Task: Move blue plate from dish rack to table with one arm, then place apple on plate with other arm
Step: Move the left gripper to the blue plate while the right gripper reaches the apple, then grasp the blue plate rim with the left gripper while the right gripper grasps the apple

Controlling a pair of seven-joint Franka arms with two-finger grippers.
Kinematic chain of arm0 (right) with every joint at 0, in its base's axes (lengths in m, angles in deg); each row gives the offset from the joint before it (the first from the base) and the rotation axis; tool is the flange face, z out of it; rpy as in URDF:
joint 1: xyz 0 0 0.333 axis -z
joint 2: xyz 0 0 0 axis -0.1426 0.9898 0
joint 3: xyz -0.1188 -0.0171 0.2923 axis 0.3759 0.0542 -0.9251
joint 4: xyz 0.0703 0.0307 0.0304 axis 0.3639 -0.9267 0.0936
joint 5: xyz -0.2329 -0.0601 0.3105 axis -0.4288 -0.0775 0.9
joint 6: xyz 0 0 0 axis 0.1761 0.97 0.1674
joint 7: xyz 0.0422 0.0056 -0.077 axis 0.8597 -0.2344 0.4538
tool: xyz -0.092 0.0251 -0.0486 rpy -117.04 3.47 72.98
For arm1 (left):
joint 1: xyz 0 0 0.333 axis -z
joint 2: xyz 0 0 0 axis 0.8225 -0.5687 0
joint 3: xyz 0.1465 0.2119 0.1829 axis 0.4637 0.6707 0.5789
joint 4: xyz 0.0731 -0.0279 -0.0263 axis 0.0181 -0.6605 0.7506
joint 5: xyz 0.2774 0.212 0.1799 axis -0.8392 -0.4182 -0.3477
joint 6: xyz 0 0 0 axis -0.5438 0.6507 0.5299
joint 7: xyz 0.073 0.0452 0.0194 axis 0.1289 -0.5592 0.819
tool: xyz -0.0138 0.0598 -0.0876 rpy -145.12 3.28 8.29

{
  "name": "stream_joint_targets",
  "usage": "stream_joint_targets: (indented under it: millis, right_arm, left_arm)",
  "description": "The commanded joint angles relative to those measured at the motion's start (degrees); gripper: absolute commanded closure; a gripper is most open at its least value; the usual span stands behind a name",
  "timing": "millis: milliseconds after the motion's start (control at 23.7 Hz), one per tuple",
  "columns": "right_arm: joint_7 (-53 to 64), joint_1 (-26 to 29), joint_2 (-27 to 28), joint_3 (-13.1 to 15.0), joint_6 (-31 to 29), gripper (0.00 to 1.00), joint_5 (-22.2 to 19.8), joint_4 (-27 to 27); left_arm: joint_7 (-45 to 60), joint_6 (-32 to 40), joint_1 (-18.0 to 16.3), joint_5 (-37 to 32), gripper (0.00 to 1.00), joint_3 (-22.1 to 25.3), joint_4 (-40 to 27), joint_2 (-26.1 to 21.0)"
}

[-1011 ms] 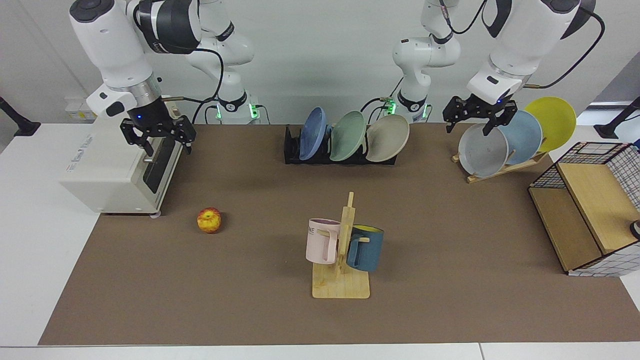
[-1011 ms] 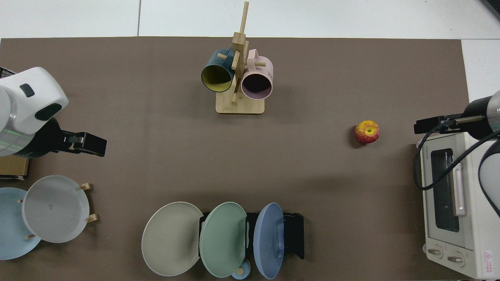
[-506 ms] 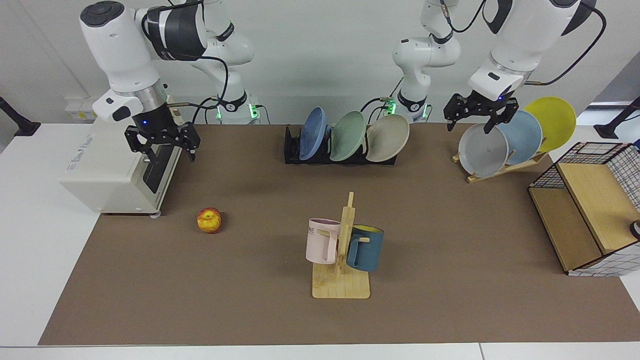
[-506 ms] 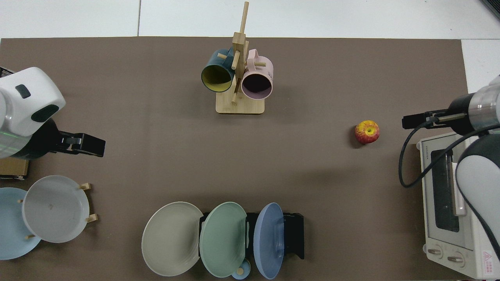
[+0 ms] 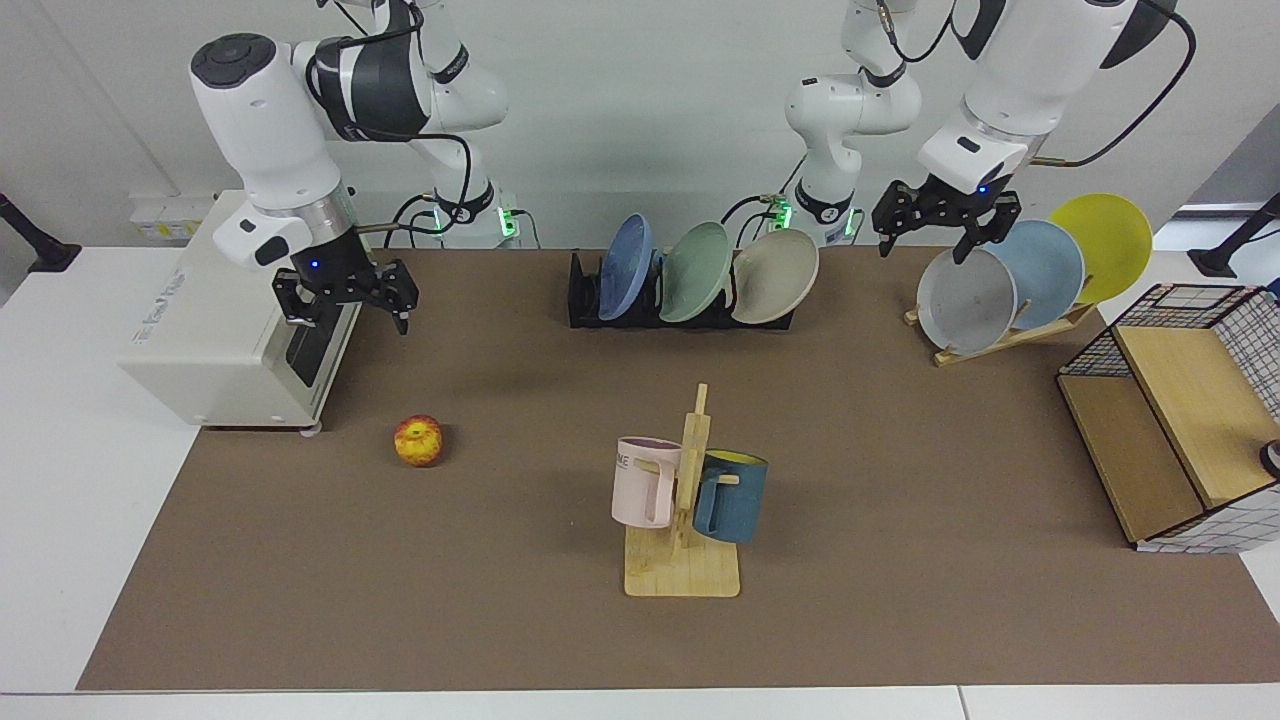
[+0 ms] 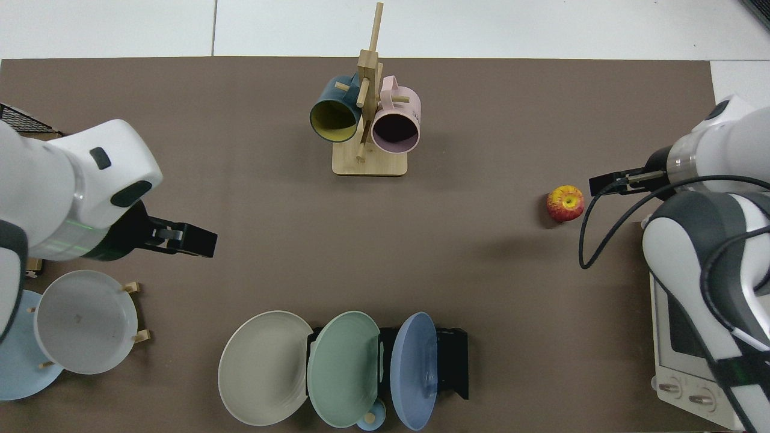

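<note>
The blue plate (image 5: pixel 625 265) (image 6: pixel 414 370) stands on edge in the end slot of the black dish rack (image 5: pixel 582 300) (image 6: pixel 454 361), at the back of the brown table (image 5: pixel 900 480). The apple (image 5: pixel 418 441) (image 6: pixel 565 204) lies on the table in front of the toaster oven. My right gripper (image 5: pixel 345 308) (image 6: pixel 607 182) hangs open and empty above the oven's front corner, behind the apple. My left gripper (image 5: pixel 922 240) (image 6: pixel 192 239) hovers open and empty between the rack and the wooden plate stand, above the grey plate's edge.
A sage-green plate (image 5: pixel 695 270) and a beige plate (image 5: pixel 775 275) share the rack. A white toaster oven (image 5: pixel 215 340), a mug tree with two mugs (image 5: pixel 685 500), a wooden stand with three plates (image 5: pixel 1000 290) and a wire-sided shelf (image 5: pixel 1170 420) also stand on the table.
My right gripper has moved away from the oven toward the table's middle. My left gripper has shifted from the plate stand toward the dish rack. Plates and apple have not moved.
</note>
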Motion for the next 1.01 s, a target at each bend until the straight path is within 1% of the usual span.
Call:
stream_joint_targets:
  millis: [0,211,295,421,464,506,590,716,759,885,969]
  right_arm:
    - [2.39,0.89,4.06,0.01,-5.02,0.0,0.04,-1.26]
    - [2.12,0.54,6.79,0.01,-9.95,0.0,0.12,-3.36]
    - [2.21,0.54,7.32,0.01,-11.79,0.0,0.13,-3.98]
    - [2.82,0.72,8.2,0.01,-12.94,0.0,0.13,-4.86]
    - [3.0,0.63,8.46,0.01,-13.47,0.0,0.21,-5.38]
    - [3.0,0.28,8.73,0.01,-14.69,0.0,0.65,-6.09]
    - [2.83,-0.07,8.82,0.01,-16.98,0.0,1.27,-7.41]
    - [3.44,-0.07,10.04,-0.07,-17.77,0.0,1.36,-7.85]
    - [3.7,-0.16,10.57,-0.07,-18.47,0.0,1.27,-7.85]
    - [6.16,-0.16,11.54,-0.07,-19.45,0.0,1.36,-8.55]
    - [7.3,0.02,11.98,-0.07,-19.53,0.0,1.36,-8.73]
  left_arm:
    - [0.75,-1.27,-0.07,3.86,0.0,-3.78,-6.14,4.08]
    - [1.71,-4.69,-0.25,7.12,0.0,-8.53,-9.92,4.52]
    - [4.69,-5.92,-0.25,7.39,0.0,-10.72,-11.68,4.97]
    - [9.35,-9.69,-0.25,7.47,0.0,-15.56,-14.84,5.4]
    - [10.85,-11.45,-0.25,7.91,0.0,-16.7,-16.33,6.28]
    - [12.17,-12.86,-0.16,8.96,0.0,-17.23,-18.35,8.11]
    - [12.62,-15.06,-0.16,12.73,0.0,-18.11,-22.39,11.72]
    - [12.53,-18.83,-0.07,16.52,0.0,-19.34,-27.67,15.24]
    - [12.62,-19.89,-0.16,17.31,0.0,-20.57,-28.47,15.16]
    - [14.19,-24.28,-0.51,18.28,0.0,-26.27,-31.28,14.02]
    - [15.78,-26.66,-0.42,18.99,0.01,-27.26,-32.69,14.19]
